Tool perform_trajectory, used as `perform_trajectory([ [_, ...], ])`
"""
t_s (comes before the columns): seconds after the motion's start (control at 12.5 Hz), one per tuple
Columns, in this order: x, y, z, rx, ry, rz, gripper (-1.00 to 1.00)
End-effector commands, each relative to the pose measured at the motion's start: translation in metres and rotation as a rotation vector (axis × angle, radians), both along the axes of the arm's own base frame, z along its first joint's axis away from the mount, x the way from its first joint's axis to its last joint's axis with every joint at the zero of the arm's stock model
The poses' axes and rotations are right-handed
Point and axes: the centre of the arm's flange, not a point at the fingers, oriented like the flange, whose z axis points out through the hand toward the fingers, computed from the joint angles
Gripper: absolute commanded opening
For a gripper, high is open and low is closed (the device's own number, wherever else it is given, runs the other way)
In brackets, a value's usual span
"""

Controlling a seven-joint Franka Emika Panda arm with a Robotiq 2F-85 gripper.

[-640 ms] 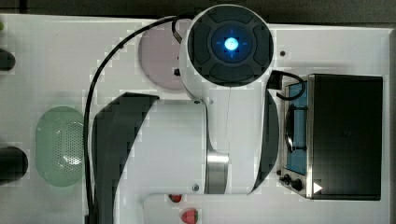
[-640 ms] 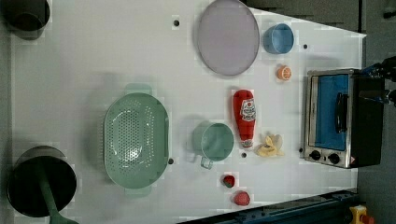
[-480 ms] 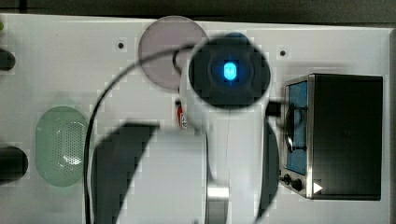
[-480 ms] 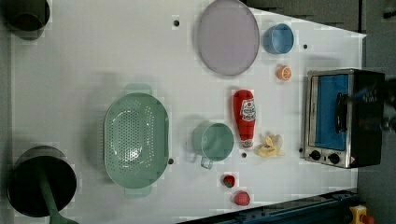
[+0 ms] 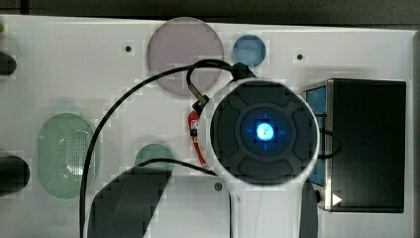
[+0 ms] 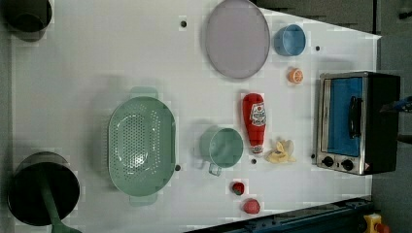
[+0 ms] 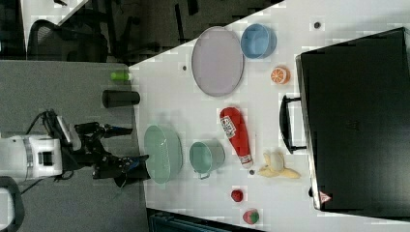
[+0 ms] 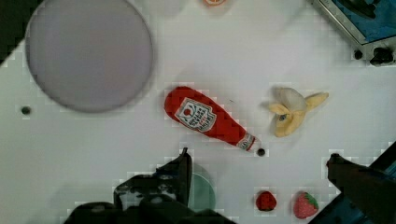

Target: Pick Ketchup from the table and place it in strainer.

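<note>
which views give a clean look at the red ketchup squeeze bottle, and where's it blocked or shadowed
Left view: the red ketchup squeeze bottle lies fully visible under even light, a soft shadow beside the pale mint-green cup. Wrist view: bottle clear, its label readable; the open gripper is dark at the frame edge. Top view: the arm's white round housing covers most of the bottle.

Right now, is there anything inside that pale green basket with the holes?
Nothing: the strainer shows only its own perforated bottom. The Ketchup lies on the table beside a green cup.
</note>
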Motion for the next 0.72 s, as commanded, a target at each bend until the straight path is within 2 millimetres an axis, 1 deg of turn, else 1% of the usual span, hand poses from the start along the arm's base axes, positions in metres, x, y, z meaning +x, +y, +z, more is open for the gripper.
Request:
perform_trajectory([
  [0.08,0.015,0.015,-0.096,0.037,0.157,0.201,1.0],
  [0.24,0.021,0.022,-0.142,0.055,0.151,0.38,1.0],
  [0.4,0.025,0.026,-0.182,0.064,0.1,0.567,1.0],
  [0.56,0.024,0.027,-0.219,0.065,0.053,0.75,1.0],
  [0.72,0.019,0.029,-0.253,0.066,0.024,0.91,1.0],
])
